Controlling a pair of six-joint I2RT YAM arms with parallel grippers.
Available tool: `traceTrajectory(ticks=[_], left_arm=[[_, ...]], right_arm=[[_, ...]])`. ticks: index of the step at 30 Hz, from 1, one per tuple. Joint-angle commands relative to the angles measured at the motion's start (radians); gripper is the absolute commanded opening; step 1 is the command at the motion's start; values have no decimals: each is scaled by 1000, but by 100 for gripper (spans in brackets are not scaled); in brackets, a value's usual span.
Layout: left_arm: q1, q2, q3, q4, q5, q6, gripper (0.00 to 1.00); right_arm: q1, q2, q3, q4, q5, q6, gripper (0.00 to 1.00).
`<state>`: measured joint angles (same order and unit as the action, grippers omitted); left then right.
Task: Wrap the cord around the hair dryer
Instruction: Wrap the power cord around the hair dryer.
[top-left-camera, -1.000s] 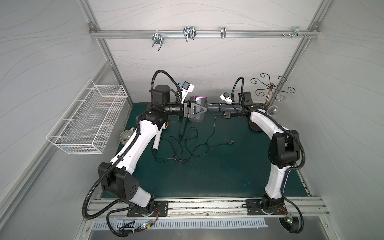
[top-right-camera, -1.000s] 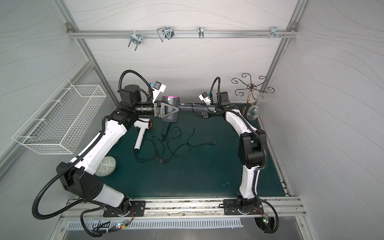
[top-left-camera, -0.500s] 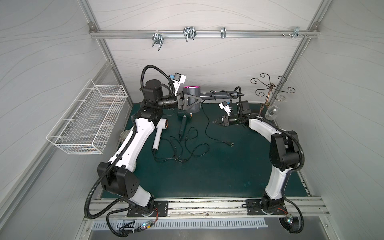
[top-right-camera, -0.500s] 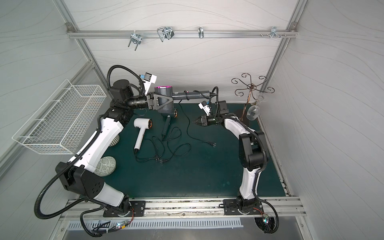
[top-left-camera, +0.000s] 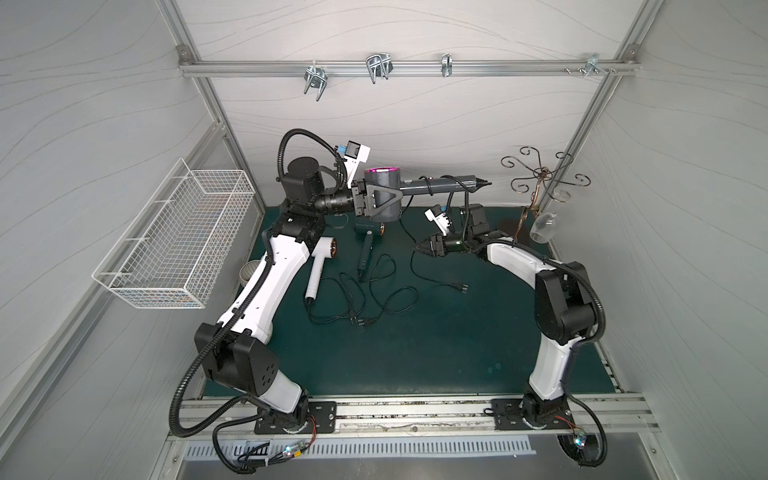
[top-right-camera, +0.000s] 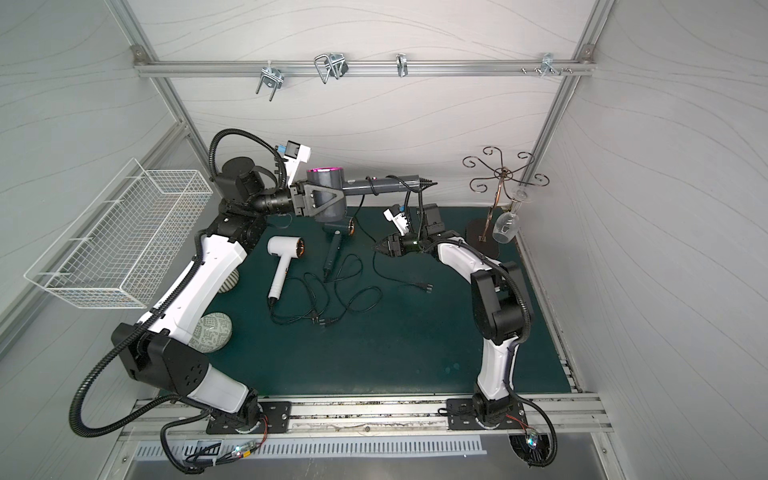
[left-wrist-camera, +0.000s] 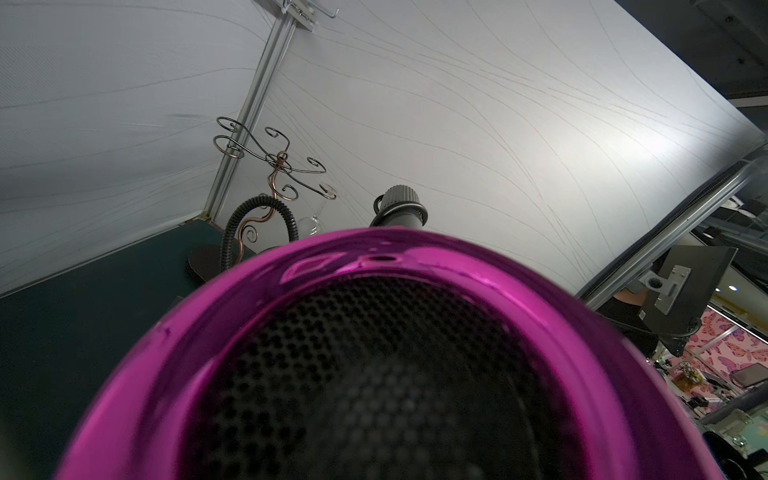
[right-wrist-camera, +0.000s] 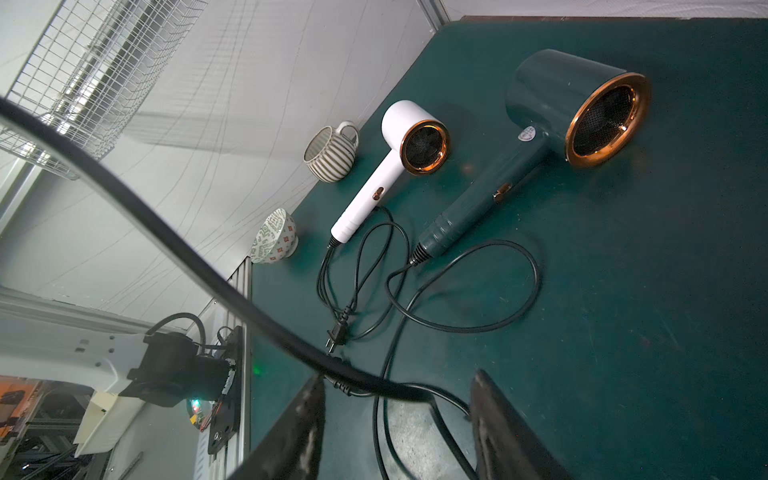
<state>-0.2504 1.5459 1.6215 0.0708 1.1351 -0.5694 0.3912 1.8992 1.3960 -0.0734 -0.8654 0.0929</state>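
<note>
Mid-wrap: grips hair dryer (top-left-camera: 380, 178) aloft at 12 o'clock in clamped left gripper (top-left-camera: 376, 201); leaves cord (right-wrist-camera: 232, 293) loose between parted right gripper (right-wrist-camera: 397, 380) jaws. Next, likely: close on cord, loop over handle pointing to 3 o'clock.

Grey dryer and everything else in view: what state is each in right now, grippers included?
Left gripper: shut on grey dryer.
Grey dryer: lifted, handle level.
Cord: looped on the handle, rest trailing to the mat.
Right gripper: open, cord running between the jaws.
White dryer: lying flat, its cord loose.
Green dryer: lying flat, its cord loose.
Glass: hanging upside down on the rack.
</note>
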Motion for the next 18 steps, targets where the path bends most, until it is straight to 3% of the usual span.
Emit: traceTrajectory(ticks=[1,18], left_arm=[[2,-20,70,102,15,-14,0],[8,-18,68,121,17,-30,0]], right_arm=[[27,-22,-47,27,29,-37,57],[105,50,-137,145,229,-28,53]])
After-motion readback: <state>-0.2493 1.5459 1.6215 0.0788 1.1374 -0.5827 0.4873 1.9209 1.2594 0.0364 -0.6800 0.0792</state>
